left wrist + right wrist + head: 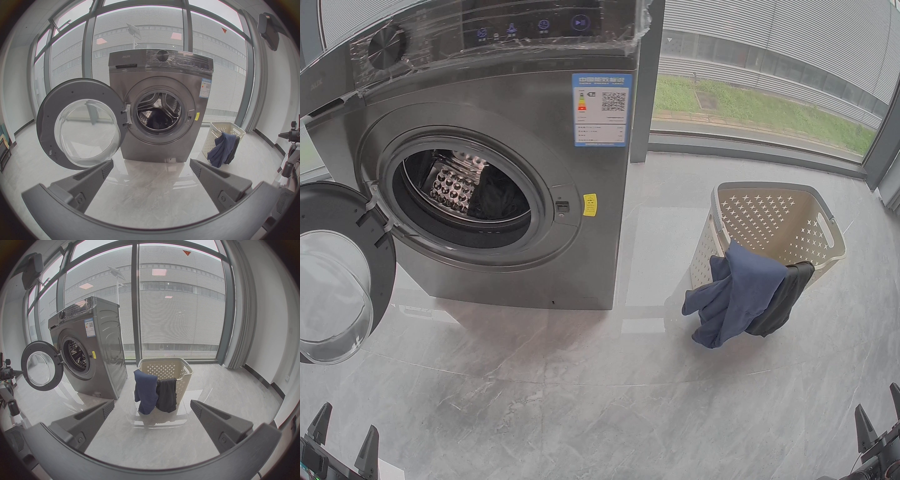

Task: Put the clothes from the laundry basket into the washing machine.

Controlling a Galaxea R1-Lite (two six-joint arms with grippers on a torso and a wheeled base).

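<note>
Nearest, the left gripper [153,184] and right gripper [151,424] hang low over the grey floor [550,387]. Each has its fingers [90,178] spread wide, nothing between them.

Farther off to the right stands the laundry basket [781,215]. The right wrist view faces its near rim, where a blue garment [145,391] and a black garment [166,394] hang side by side. The head view looks down into it and shows bare perforated walls.

Left of the basket and apart from it, the washing machine [550,125] has its door [337,275] swung open. The left wrist view looks straight into the drum, where a dark cloth [156,118] lies.
</note>
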